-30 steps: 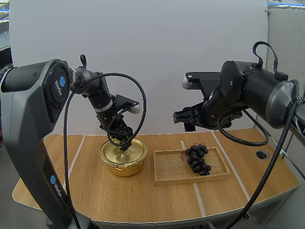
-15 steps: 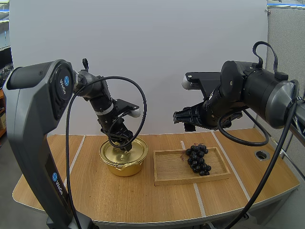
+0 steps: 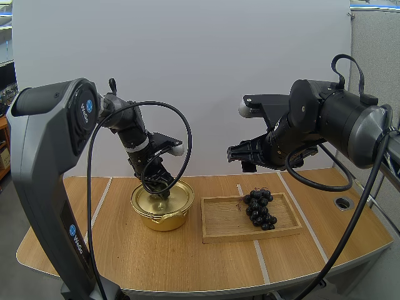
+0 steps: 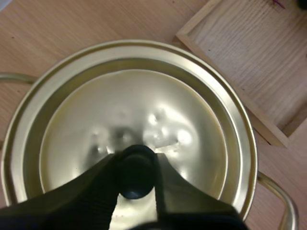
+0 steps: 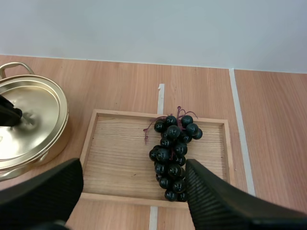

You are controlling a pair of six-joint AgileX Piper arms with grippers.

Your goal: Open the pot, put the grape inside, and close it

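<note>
A golden pot stands on the table with its lid on. My left gripper is down on the lid, its fingers shut on the black knob at the lid's centre. A bunch of dark grapes lies in the right half of the wooden tray, right of the pot. My right gripper hangs open well above the tray, fingers spread wide, with the grapes below it and the pot off to one side.
The tray's corner lies close to the pot's rim. Pale tape lines cross the wooden tabletop. A round hole sits near the table's right edge. Bare table lies in front of the pot and tray.
My left gripper has sunk a little onto the lid and the left arm has shifted slightly. The right arm, pot, tray and grapes are as before.
</note>
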